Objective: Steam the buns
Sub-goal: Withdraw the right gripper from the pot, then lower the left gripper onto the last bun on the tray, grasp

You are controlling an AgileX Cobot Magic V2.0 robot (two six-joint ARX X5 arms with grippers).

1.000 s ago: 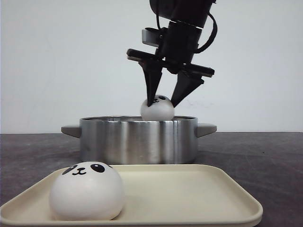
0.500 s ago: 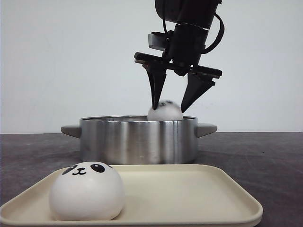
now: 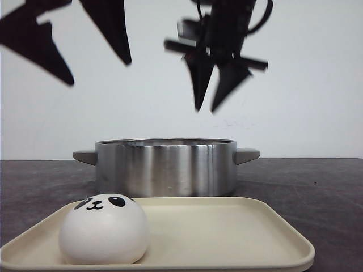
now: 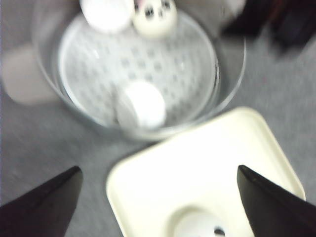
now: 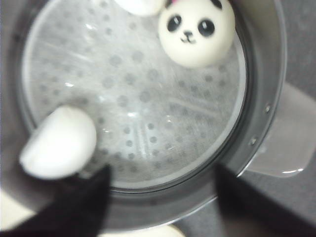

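Note:
One white panda-faced bun (image 3: 104, 228) sits at the left of the cream tray (image 3: 227, 238); it also shows in the left wrist view (image 4: 197, 228). Three buns lie in the steel pot (image 3: 164, 164) on its perforated steamer plate: one face-up (image 5: 196, 29), one on its side (image 5: 60, 142), and one cut off at the frame edge (image 5: 140, 5). My right gripper (image 3: 205, 109) hangs open and empty above the pot, blurred. My left gripper (image 3: 100, 73) is open and empty, high at the upper left, above the tray (image 4: 207, 163) and the pot's near side.
The pot has side handles (image 3: 247, 154) and stands behind the tray on a dark grey table (image 3: 317, 192). The tray's right two thirds hold nothing. A plain white wall is behind.
My right gripper has let the bun drop into the pot and risen well above the rim. My left gripper has come into the front view at the upper left.

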